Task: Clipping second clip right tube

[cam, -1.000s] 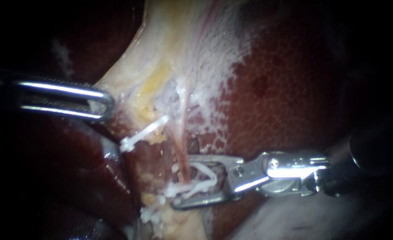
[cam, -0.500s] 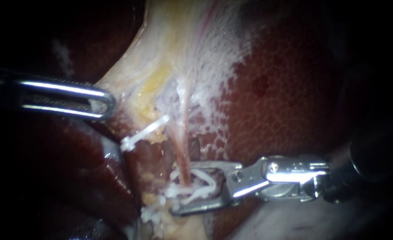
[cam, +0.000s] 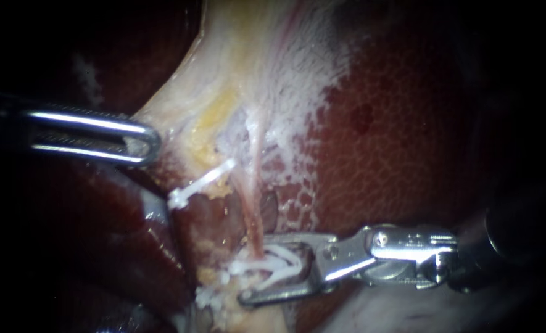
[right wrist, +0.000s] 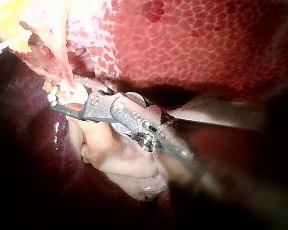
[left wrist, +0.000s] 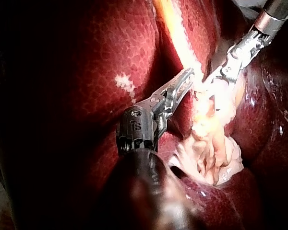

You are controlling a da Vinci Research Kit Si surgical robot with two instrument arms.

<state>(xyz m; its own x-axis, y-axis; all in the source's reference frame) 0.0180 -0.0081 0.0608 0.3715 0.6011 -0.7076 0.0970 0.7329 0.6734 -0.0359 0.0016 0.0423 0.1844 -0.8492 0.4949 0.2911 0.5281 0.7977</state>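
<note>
The right instrument [cam: 254, 269] ends in two flat, bright steel jaws, slotted along their length and hinged on a riveted block. They stand a narrow way apart and hold a white clip [cam: 282, 262] between them, one jaw pressing on each of its legs. The clip is smooth, glossy plastic, bent into a slim open loop, and it straddles the right tube [cam: 252, 216] with a jaw passing on either side. The tube is a thin, pinkish, moist cord that runs down out of the pale tissue [cam: 242, 74] and into the clip. More white lumps lie just beside the tube on the side away from the instrument's shaft, touching the held clip; I cannot tell how many pieces they are. Further out on that same side of the tube, and higher along it, a second clip [cam: 200, 184] lies slantwise, a slender white bar with a knobbed end. Well apart from the tube on that side, the left instrument [cam: 146, 145] shows a long steel jaw with a window down its middle and fine ridges on its rails. Its jaws are closed on a fold at the edge of the pale tissue, which fills the end of the window. That tissue is a fibrous, cream to yellow band with frayed, lacy white edges. Around it lies the liver [cam: 396, 142], dark red, wet and finely mottled.
</note>
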